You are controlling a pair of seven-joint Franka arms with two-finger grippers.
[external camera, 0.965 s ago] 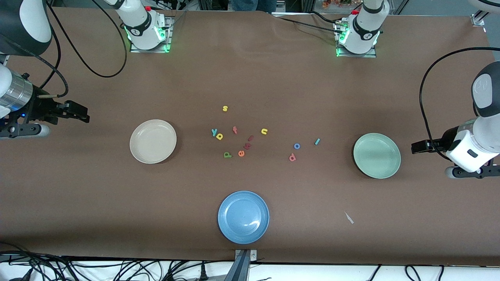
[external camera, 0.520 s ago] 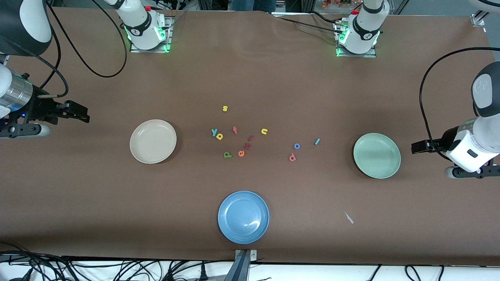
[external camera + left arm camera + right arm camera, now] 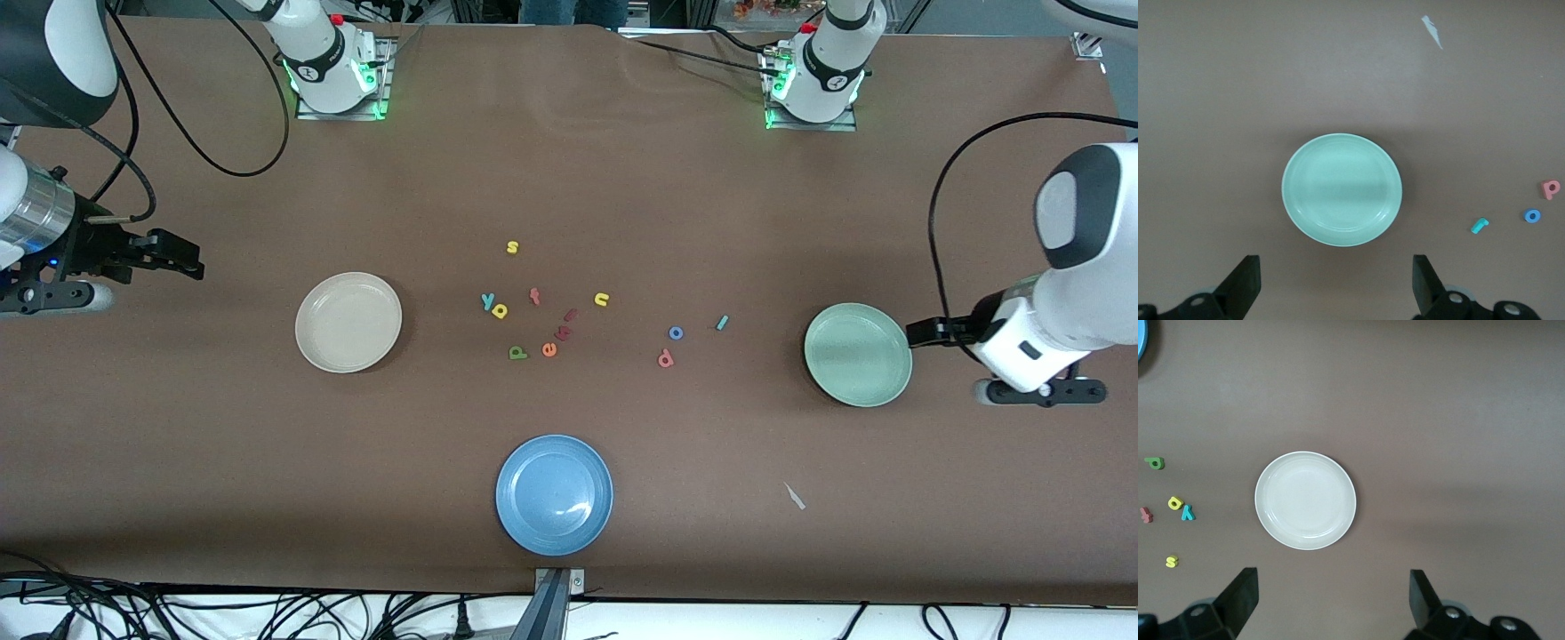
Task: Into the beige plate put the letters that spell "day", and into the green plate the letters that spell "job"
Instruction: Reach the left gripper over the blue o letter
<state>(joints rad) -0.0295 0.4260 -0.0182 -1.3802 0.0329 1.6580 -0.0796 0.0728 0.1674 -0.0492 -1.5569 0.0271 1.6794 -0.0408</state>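
Front view: beige plate [image 3: 348, 322] near right gripper [image 3: 182, 258]; green plate [image 3: 858, 355] just beside left gripper [image 3: 925, 333]; 6 task letters loose between plates.
Left wrist view: left gripper [image 3: 1335, 283] wide open, empty, beside green plate [image 3: 1341, 190].
Right wrist view: right gripper [image 3: 1331, 600] wide open, empty, near beige plate [image 3: 1305, 500].

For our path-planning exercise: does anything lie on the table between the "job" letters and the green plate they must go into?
Nothing visible does. The blue "o", teal "j" and pinkish-red "b" lie on bare table beside the green plate, with no other letter or plate between. The open left gripper hovers at the plate's edge.
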